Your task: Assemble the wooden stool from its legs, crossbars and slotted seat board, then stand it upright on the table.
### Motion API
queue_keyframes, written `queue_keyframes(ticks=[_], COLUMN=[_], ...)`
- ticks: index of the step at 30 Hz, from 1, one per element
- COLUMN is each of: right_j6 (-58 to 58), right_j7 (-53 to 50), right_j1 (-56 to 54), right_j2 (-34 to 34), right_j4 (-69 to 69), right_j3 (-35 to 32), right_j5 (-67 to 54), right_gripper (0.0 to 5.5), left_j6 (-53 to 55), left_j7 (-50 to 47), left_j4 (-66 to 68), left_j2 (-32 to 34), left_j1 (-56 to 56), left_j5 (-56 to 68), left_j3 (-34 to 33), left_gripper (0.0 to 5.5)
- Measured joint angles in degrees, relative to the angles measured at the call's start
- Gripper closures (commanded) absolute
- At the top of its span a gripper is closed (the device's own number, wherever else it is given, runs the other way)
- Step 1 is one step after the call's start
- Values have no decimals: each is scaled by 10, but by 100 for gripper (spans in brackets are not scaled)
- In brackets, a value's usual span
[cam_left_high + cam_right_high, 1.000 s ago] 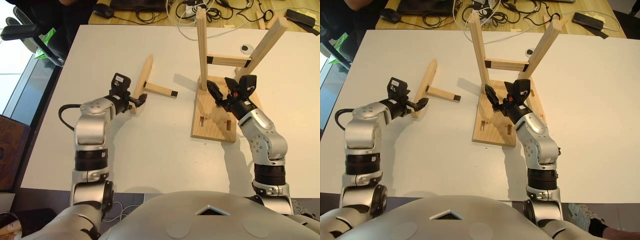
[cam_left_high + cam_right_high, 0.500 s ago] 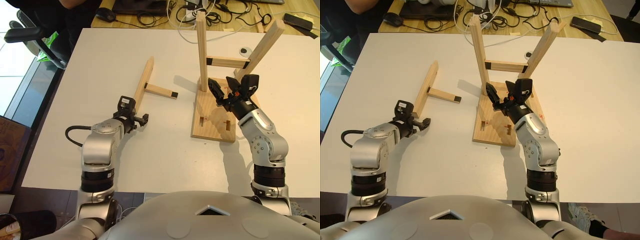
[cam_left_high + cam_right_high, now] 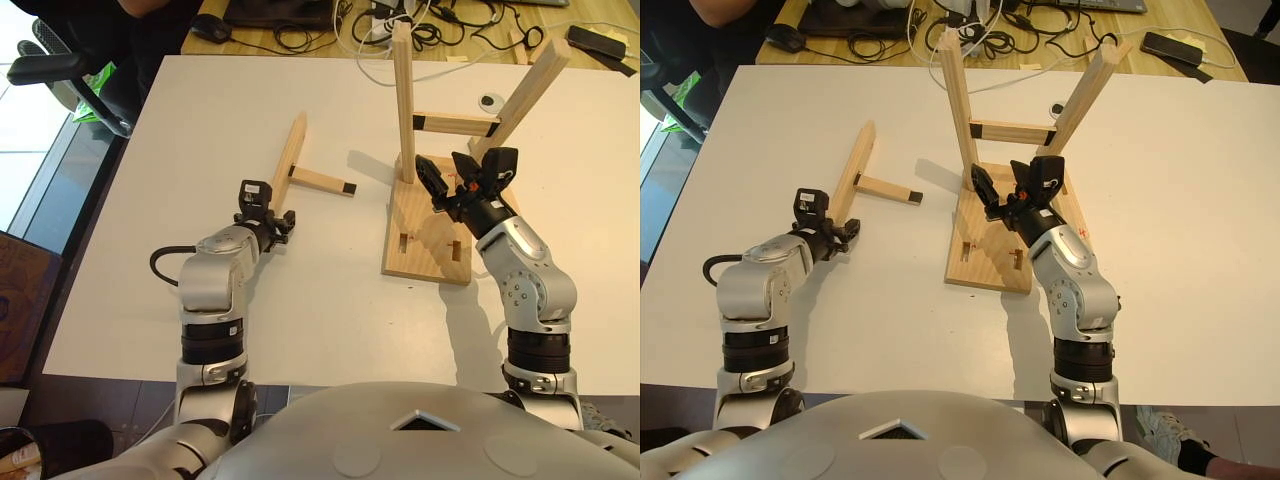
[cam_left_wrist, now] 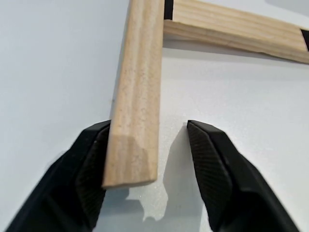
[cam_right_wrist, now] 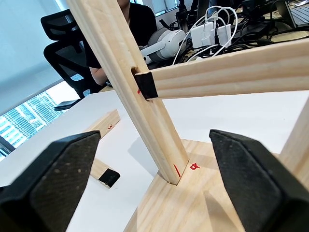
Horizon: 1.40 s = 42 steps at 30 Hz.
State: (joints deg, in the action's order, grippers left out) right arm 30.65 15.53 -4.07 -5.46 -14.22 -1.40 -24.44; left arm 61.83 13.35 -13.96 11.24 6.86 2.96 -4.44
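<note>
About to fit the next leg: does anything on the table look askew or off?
On the seat board, the two mounted legs are not parallel: the left leg stands near upright, the right leg leans outward. It may not be fully seated.

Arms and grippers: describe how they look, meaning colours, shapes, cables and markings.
The left arm and right arm are rounded silver-grey shells with black bands at the joints. A black cable loops out beside the left elbow. The left gripper and right gripper are black, each with two tapered fingers with finely textured inner faces. Small red parts show at the right gripper's base.
</note>
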Motion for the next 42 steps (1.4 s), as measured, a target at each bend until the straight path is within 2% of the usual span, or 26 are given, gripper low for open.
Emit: queue_keyframes(ticks=[8, 14, 20, 22, 25, 26, 28, 32, 36, 38, 42], right_j6=[0, 0, -7, -19, -24, -22, -12, 22, 32, 27, 20], right_j7=[1, 1, 2, 9, 29, 42, 61, 127, 246, 290, 336], right_j1=[0, -3, -4, -7, -14, -23, -47, -150, -225, -240, -259], right_j2=[0, 0, -2, -10, -36, -53, -83, -190, -323, -360, -376], right_j4=[5, 5, 5, 4, -14, -25, -41, -60, -55, -50, -46], right_j3=[0, 0, 1, 4, 12, 12, 0, -30, -15, 3, 25], right_j5=[1, 1, 7, 14, 24, 24, 17, 5, 13, 23, 24], right_gripper=[132, 132, 132, 132, 132, 132, 132, 132, 132, 99, 29], left_j6=[-4, -16, -47, -41, -39, -52, -97, -227, -368, -438, -558], left_j7=[-3, -10, -29, -8, 59, 106, 181, 346, 518, 580, 663], left_j4=[2, 11, 15, 3, -6, 16, 76, 209, 305, 351, 426], left_j2=[0, 2, 2, 23, 117, 187, 279, 422, 488, 498, 498], left_j1=[0, 4, 44, 62, 109, 132, 162, 233, 336, 400, 491], left_j5=[16, 21, 26, 41, 66, 70, 72, 49, -1, -37, -90], left_j3=[-1, -2, -34, -37, -58, -70, -75, -21, 82, 123, 176], left_gripper=[445, 446, 446, 446, 446, 446, 446, 446, 446, 447, 447])
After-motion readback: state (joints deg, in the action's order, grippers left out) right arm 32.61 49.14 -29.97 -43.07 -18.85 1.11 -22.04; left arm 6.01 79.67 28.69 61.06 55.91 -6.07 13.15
